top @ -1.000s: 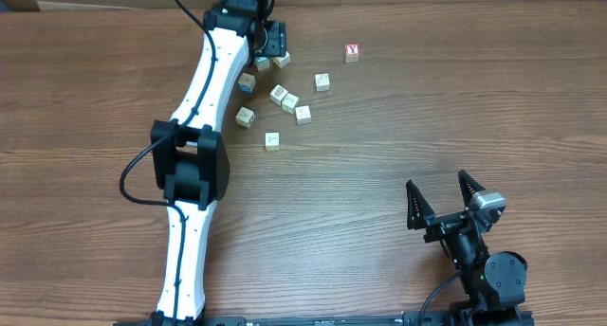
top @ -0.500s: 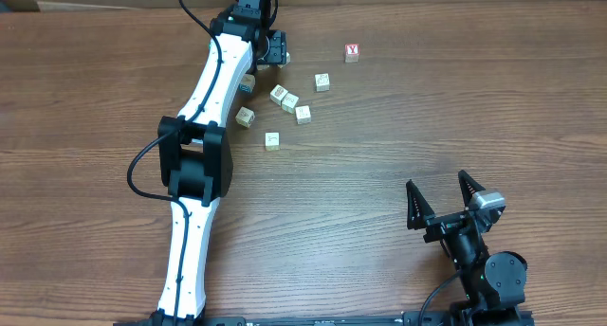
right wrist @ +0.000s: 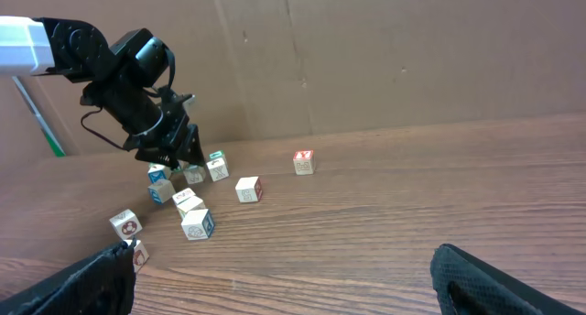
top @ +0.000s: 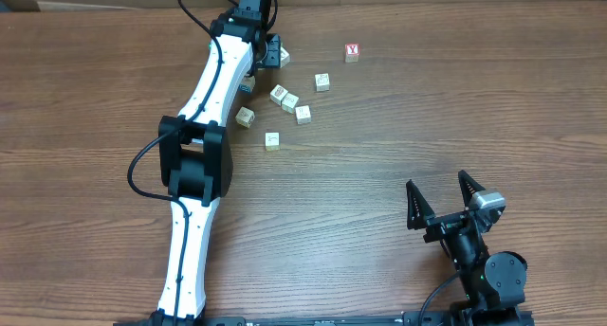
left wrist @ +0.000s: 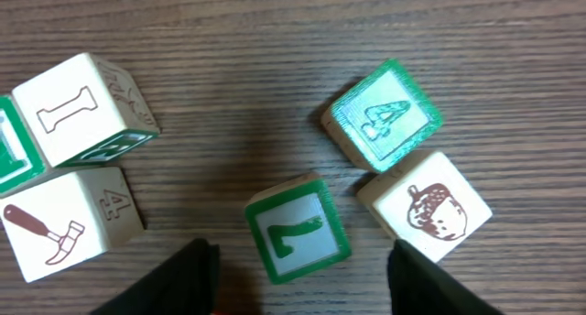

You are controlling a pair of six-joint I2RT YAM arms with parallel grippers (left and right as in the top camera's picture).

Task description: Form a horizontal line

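Note:
Several small pale wooden cubes lie scattered at the table's far middle, among them one (top: 322, 81), one (top: 273, 140) and a touching pair (top: 285, 99); they form no straight row. My left gripper (top: 271, 51) is open and hovers low over the cluster's far end. In the left wrist view its fingers (left wrist: 302, 286) straddle a green-framed "7" cube (left wrist: 298, 231), without touching it. Around it are an acorn cube (left wrist: 426, 205), a green "A" cube (left wrist: 385, 114), a hammer cube (left wrist: 64, 225) and an "I" cube (left wrist: 81, 109). My right gripper (top: 442, 205) is open and empty, near the front right.
A cube with a red "Y" (top: 352, 52) sits apart at the far right of the cluster; it also shows in the right wrist view (right wrist: 303, 161). The left arm (top: 204, 127) stretches across the table's left half. A brown cardboard wall (right wrist: 412, 49) stands behind the table.
The left arm has lowered slightly over the cube cluster and is still moving slowly. The right arm has not moved.

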